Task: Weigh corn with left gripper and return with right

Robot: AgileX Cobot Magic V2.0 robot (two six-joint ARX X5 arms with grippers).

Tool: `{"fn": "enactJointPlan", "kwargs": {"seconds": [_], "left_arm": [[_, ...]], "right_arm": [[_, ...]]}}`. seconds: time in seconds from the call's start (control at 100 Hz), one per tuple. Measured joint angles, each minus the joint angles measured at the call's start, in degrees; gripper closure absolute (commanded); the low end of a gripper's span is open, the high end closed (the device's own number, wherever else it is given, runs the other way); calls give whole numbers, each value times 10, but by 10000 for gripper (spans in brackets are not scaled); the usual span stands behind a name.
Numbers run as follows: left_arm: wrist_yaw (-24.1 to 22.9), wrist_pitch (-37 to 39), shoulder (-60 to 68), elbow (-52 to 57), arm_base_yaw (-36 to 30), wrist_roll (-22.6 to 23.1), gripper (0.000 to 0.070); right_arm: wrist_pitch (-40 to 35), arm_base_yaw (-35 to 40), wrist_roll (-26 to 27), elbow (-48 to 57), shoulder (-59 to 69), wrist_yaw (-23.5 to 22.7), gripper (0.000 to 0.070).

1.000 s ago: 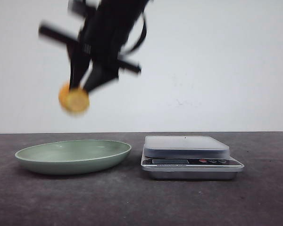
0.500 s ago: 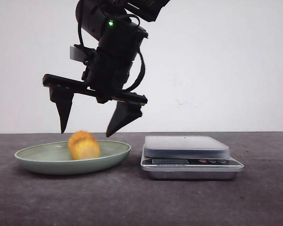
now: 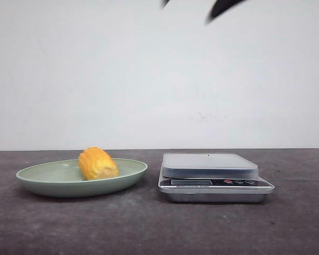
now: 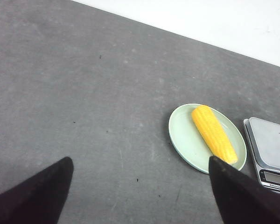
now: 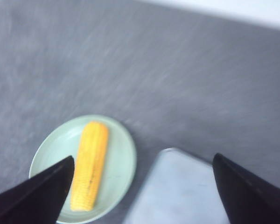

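The corn (image 3: 98, 163), a yellow-orange cob, lies free in the pale green plate (image 3: 53, 178) at the table's left. The left wrist view (image 4: 213, 134) and the right wrist view (image 5: 89, 165) both show it lying full length in the plate. My right gripper (image 3: 187, 8) is open and empty, high above the scale (image 3: 210, 164). Only its dark fingertips (image 3: 223, 8) show at the top edge of the front view. My left gripper (image 4: 140, 163) is open and empty, high over bare table to the left of the plate (image 4: 182, 135). It is out of the front view.
The silver kitchen scale, with nothing on its pan, stands just right of the plate, also in the left wrist view (image 4: 270, 140) and right wrist view (image 5: 177, 191). Dark grey table surface surrounds both. A white wall stands behind.
The right gripper carried the corn down over the plate, opened and let it go. It has since risen up and right, nearly out of the front view. The corn settled in the plate.
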Motion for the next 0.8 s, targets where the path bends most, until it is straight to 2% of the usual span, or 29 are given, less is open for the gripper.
{"fn": "enactJointPlan", "kwargs": {"seconds": [0.14, 0.33, 0.45, 0.57, 0.8], "left_arm": [[-2, 27, 0, 0, 0, 19, 145], [-2, 87, 0, -3, 0, 51, 145], [-2, 103, 0, -17, 0, 62, 145], [1, 102, 0, -44, 0, 66, 145], [10, 128, -1, -109, 0, 68, 146]], "right_arm": [[-46, -51, -10, 1, -135, 15, 98], [-171, -64, -31, 3, -284, 122, 97], [-243, -64, -33, -9, -352, 161, 97], [-288, -64, -24, -47, -427, 179, 97], [-293, -64, -7, -160, -583, 181, 97]]}}
